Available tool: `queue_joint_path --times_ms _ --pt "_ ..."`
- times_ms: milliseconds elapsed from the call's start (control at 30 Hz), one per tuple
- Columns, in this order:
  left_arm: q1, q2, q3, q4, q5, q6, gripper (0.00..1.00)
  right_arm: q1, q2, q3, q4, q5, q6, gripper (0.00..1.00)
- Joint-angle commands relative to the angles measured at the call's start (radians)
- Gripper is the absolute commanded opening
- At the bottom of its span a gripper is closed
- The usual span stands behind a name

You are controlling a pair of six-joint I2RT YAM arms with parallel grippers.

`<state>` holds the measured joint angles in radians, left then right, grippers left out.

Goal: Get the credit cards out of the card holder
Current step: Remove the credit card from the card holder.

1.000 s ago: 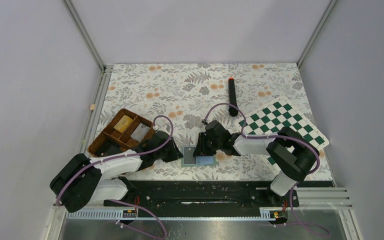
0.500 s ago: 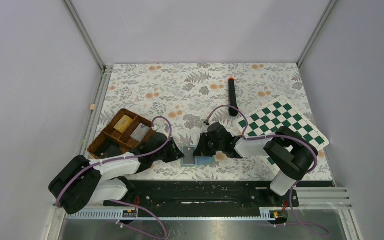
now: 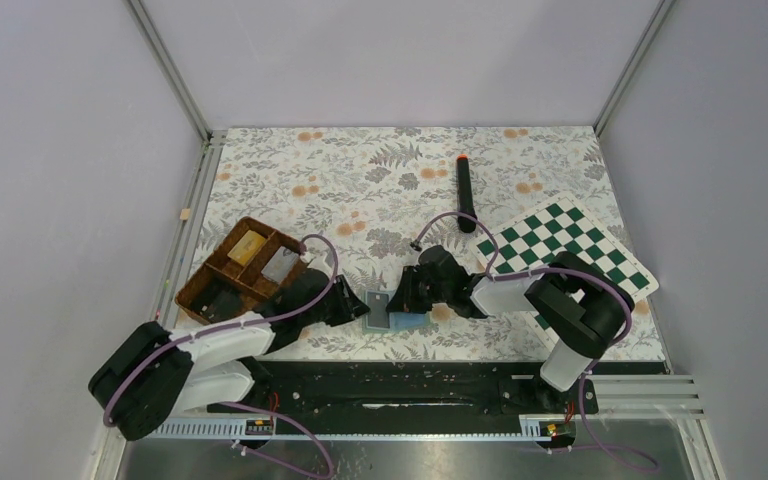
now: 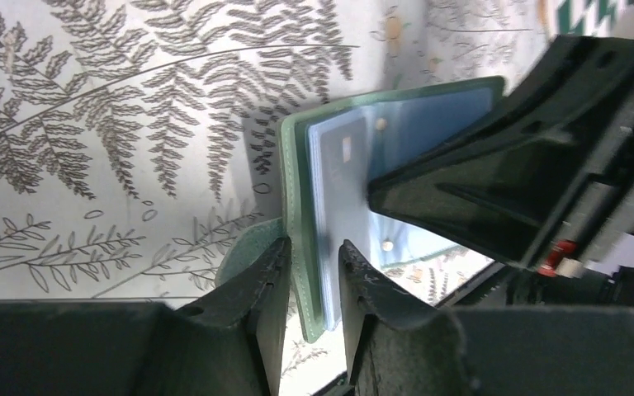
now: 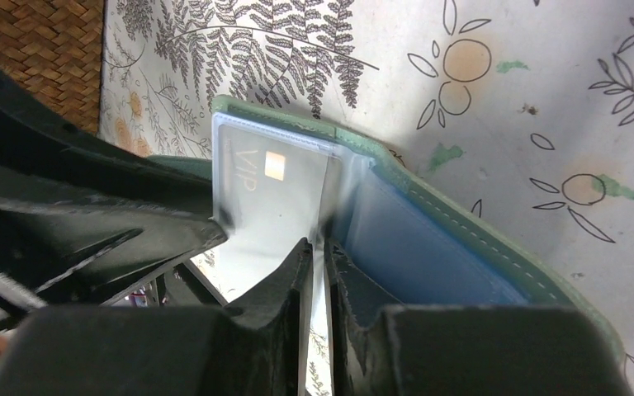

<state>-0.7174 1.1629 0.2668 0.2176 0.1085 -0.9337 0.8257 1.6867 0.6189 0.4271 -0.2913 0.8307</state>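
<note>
The open card holder (image 4: 297,206) sits between both arms near the counter's (image 3: 360,180) front edge. The right end effector (image 5: 319,249) pinches, seemingly, a credit card's (image 5: 272,198) edge straight ahead. The left end effector (image 4: 314,247) straddles the cover, grip unclear.

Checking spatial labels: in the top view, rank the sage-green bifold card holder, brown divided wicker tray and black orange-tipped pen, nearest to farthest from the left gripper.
1. Sage-green card holder, in the left gripper.
2. Brown wicker tray, back-left.
3. Black pen, back-right.
</note>
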Motion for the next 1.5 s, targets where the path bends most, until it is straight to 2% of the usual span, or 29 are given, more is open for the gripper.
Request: queue_joint_path --times_ms 0,200,600,1467 --pt "-0.013 -0.142 0.000 0.050 0.010 -0.034 0.30 0.005 0.052 -0.036 -0.002 0.010 0.003 0.17" --pt "-0.014 -0.264 -0.032 0.034 -0.018 -0.061 0.36 -0.002 0.054 -0.042 0.014 -0.002 0.009 0.17" --pt "-0.014 -0.135 -0.015 0.050 -0.028 -0.051 0.35 -0.005 0.065 -0.046 0.032 -0.013 0.018 0.16" --pt "-0.014 -0.072 -0.003 0.026 -0.061 -0.028 0.39 -0.008 0.057 -0.048 0.041 -0.022 0.025 0.16"
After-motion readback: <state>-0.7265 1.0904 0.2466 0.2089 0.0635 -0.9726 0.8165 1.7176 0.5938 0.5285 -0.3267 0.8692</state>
